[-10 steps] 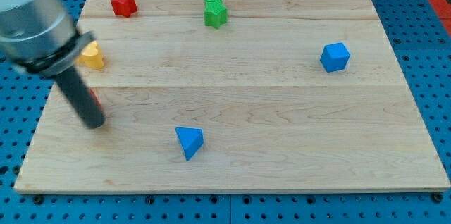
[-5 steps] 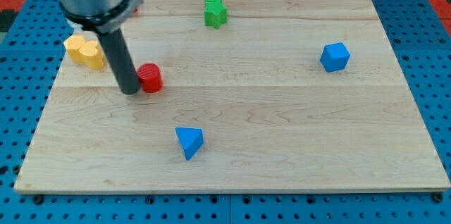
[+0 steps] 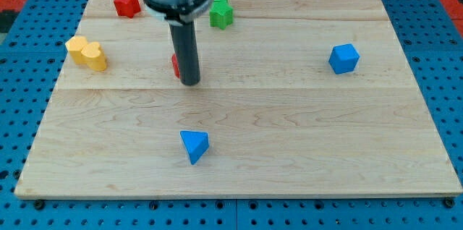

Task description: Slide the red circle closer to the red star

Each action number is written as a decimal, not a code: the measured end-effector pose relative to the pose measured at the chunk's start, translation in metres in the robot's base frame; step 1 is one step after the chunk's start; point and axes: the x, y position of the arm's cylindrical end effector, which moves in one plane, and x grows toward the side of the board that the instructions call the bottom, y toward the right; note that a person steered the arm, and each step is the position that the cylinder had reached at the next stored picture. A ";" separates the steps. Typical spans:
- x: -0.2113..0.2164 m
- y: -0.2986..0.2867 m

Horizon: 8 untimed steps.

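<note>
The red star (image 3: 126,3) lies at the board's top left. The red circle (image 3: 175,64) is almost wholly hidden behind my rod, near the board's middle left; only a red sliver shows on the rod's left side. My tip (image 3: 190,82) rests on the board right against the circle, on its right and slightly toward the view's bottom. The circle lies to the lower right of the star, well apart from it.
A yellow block (image 3: 87,51) sits at the left edge. A green block (image 3: 221,11) is at the top centre, partly behind the arm. A blue cube (image 3: 343,58) is at the right. A blue triangle (image 3: 194,145) is at the bottom centre.
My rod has swept from the board's left edge to the right and toward the view's top. The red circle has moved right and upward with it. The red star shows again.
</note>
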 end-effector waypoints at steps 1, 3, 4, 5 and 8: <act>-0.048 -0.025; -0.032 0.008; -0.052 0.004; -0.073 -0.047; -0.103 -0.102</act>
